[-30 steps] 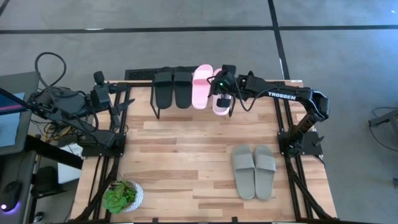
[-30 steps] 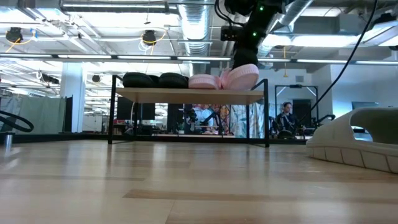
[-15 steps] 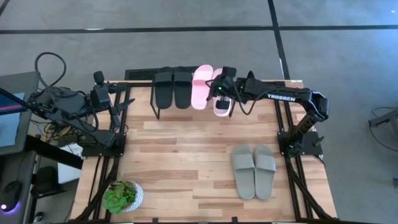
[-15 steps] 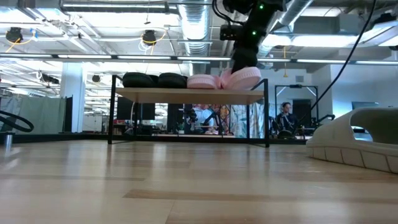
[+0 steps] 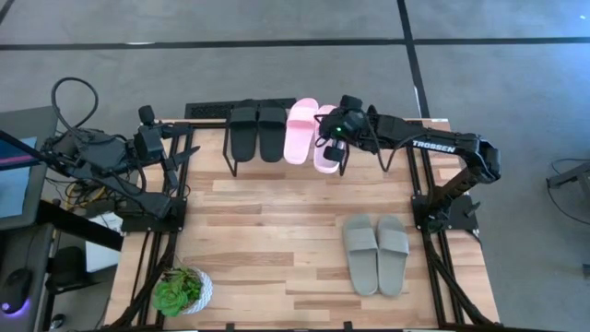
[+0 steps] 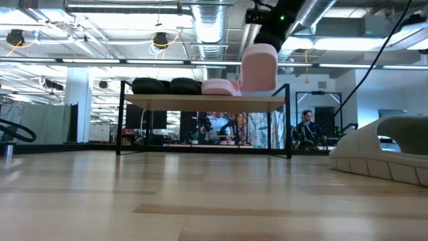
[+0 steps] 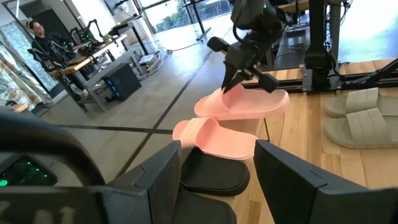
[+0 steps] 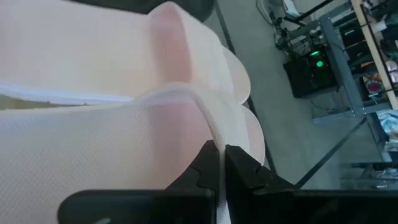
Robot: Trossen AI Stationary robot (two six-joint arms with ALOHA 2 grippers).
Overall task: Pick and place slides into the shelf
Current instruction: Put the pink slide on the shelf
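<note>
Our second pink slide [image 5: 325, 152] sits at the right end of the shelf [image 6: 200, 102], just beside its mate [image 5: 300, 130]. Since a second ago it has tipped up: in the low view it now rears steeply above the plank instead of lying low. We judge it not yet seated. Its long axis runs front to back like its neighbours. Our right gripper [image 5: 339, 129] pinches its edge; the left gripper [image 5: 181, 153] waits, fingers apart.

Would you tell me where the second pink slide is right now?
In the high view, the second pink slide is at the shelf's right end, beside its mate, pinched by the right gripper; in the low view, one end is tipped up above the plank.
</note>
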